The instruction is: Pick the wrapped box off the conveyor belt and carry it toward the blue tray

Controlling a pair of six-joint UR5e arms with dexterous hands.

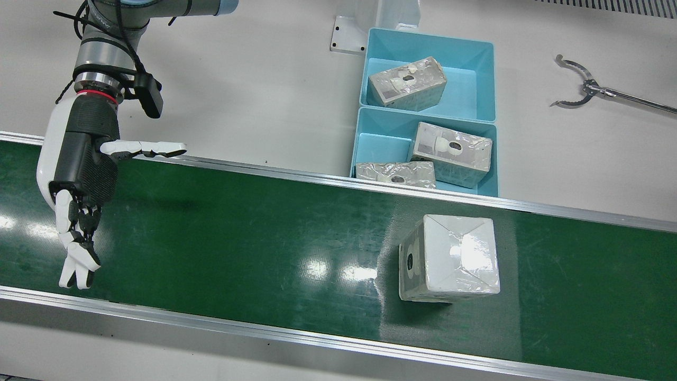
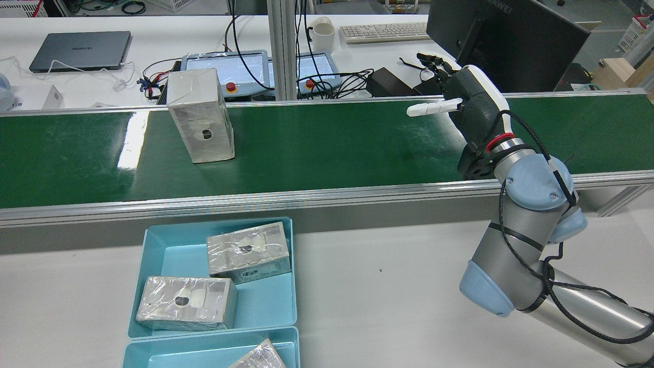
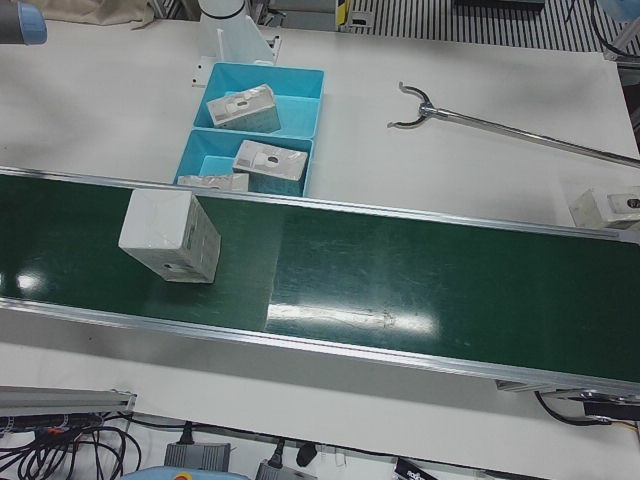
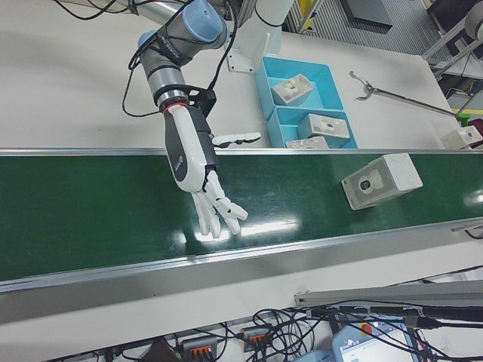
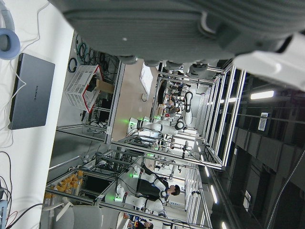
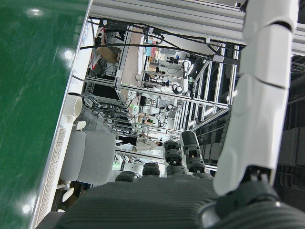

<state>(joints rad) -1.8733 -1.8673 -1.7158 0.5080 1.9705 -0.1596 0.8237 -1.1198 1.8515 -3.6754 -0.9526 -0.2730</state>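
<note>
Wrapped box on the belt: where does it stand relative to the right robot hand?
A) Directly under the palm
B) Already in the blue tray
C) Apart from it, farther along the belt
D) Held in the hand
C: the wrapped box stands alone on the conveyor belt, well clear of the open right robot hand.

We see a deep green conveyor belt (image 1: 264,248), glossy with white glare spots, edged in silver rails. On it, the wrapped box (image 1: 449,259) shows white and pale grey under shiny clear film, with a dark round spot on its side. The right hand (image 1: 79,180) is white-shelled with a black palm and black between white fingers (image 1: 76,264), a red ring at the wrist. The blue trays (image 1: 476,69) are light turquoise and carry silvery-grey wrapped boxes (image 1: 407,83). The worktop (image 1: 254,79) is off-white.
</note>
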